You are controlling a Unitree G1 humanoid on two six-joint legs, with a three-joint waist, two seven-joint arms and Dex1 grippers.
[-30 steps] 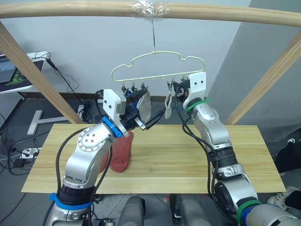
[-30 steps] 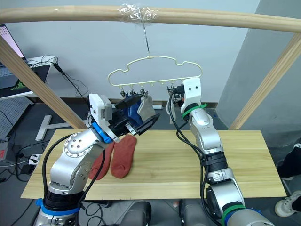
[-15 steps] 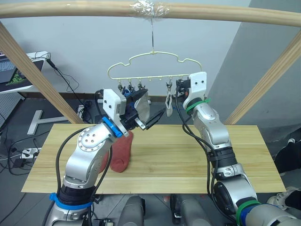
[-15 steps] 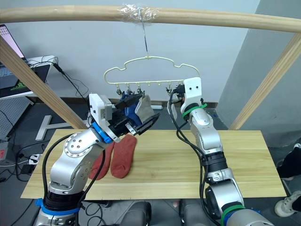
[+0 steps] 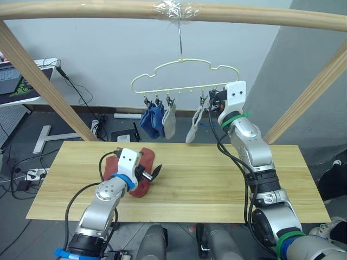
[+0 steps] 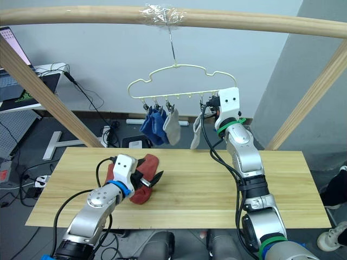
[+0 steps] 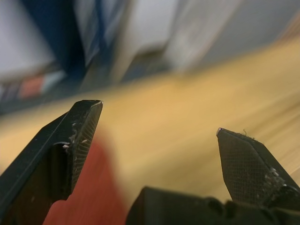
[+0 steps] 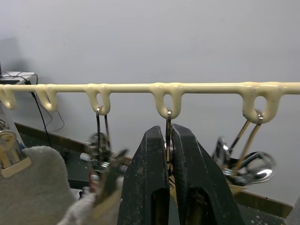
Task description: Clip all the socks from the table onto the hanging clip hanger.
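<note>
Landmark: the clip hanger (image 5: 184,73), hooked on the wooden pole (image 5: 81,10).

Below and left of the hanger, 2 rust-red socks (image 5: 142,174) lie on the table (image 5: 217,184). The left gripper (image 5: 153,174) hovers just over them, jaws wide apart and empty. 1 second ago it was raised near the hanger's left clips; it has since dropped to the table.

On the hanger's left clips hang 2 blue socks (image 5: 152,120) and 1 grey sock (image 5: 169,119); a second grey sock (image 5: 194,127) hangs right of centre.

At the hanger's right end, the right gripper (image 8: 169,154) is closed on a clip (image 8: 168,140).

Step in hand: collecting a red sock. Next move likely requires lowering and closing on 1 sock only.
</note>
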